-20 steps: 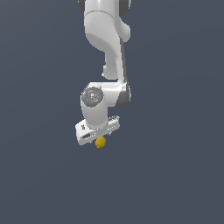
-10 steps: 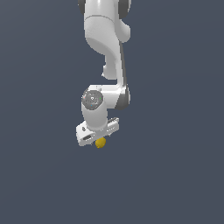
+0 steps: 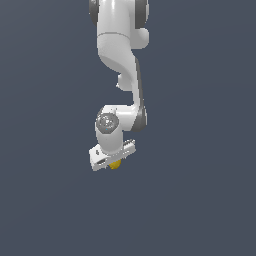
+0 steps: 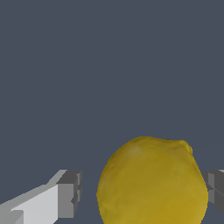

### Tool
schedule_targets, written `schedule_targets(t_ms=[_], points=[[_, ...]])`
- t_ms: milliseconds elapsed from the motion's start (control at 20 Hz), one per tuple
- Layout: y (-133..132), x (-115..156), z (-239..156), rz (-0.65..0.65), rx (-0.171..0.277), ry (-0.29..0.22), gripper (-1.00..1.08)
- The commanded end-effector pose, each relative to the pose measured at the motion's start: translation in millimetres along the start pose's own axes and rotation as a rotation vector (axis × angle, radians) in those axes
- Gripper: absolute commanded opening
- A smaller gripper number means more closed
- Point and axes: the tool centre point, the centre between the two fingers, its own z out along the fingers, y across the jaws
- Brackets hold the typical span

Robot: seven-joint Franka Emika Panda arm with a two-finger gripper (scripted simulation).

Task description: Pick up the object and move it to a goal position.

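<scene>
The object (image 3: 116, 164) is a small yellow-orange oval blob, lemon-like, on the plain dark grey ground. In the exterior view it peeks out just under my white gripper (image 3: 113, 158), which hangs straight over it. In the wrist view the object (image 4: 151, 179) fills the space between the two fingers. One grey fingertip (image 4: 70, 197) stands apart from it with a clear gap. The other fingertip (image 4: 214, 191) is right at its side. The gripper (image 4: 141, 194) is open around the object, with the jaws not closed on it.
The white arm (image 3: 120, 50) reaches down from the top of the exterior view. All around is a uniform dark grey surface (image 3: 200, 200). No marker or other object shows in either view.
The wrist and gripper have sunk lower over the object. The object has stayed in the same spot. The fingers remain apart.
</scene>
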Motion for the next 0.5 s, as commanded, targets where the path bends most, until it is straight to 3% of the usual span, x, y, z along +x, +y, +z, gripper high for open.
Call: schedule_targets(t_ms=[0,50,450], points=[[0.7,1.1,0.7,0.0,-0.001,0.002,1.0],[0.7,1.1,0.7,0.0,-0.001,0.002,-1.0],[0.7,1.1,0.7,0.0,-0.001,0.002,-1.0]])
